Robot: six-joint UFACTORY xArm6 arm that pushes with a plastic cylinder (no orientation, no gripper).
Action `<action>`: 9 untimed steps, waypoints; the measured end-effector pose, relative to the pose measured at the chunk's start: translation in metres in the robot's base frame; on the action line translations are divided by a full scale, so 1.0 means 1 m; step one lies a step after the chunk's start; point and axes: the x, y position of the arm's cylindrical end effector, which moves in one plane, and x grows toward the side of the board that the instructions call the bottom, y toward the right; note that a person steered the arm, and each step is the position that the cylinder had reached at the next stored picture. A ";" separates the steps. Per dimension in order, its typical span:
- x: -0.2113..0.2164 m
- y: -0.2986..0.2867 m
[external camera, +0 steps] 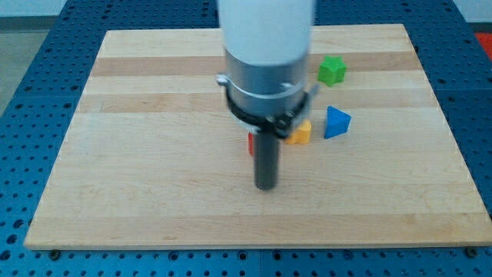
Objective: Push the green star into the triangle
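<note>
On the near part of the wooden tabletop [154, 154] stands the tool, a straight dark rod that has no jaws to spread or press together, so it pinches nothing; its tip [265, 186] rests on bare wood and touches no block. The arm's wide pale housing [265, 46] hangs above it and hides part of the board behind.

From the tip, the green star [332, 70] lies at about one o'clock, well apart, close to the far edge of the tabletop. The blue triangle [336, 122] sits at about two o'clock from the tip, directly at six o'clock from the star, with a gap of bare wood between the two. An orange block [300, 133], its shape partly hidden by the arm's collar, lies just beside the triangle at its nine o'clock. A red block [251, 144] shows only as a sliver beside the rod, at roughly eleven o'clock from the tip; its shape cannot be made out.

Judging by this layout, the tip is on the wrong side for the push: the star must travel toward six o'clock, so the rod would need to get behind it, at its twelve o'clock. The route should skirt the orange block and the triangle, lest either be knocked away.
</note>
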 end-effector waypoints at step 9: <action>-0.287 0.232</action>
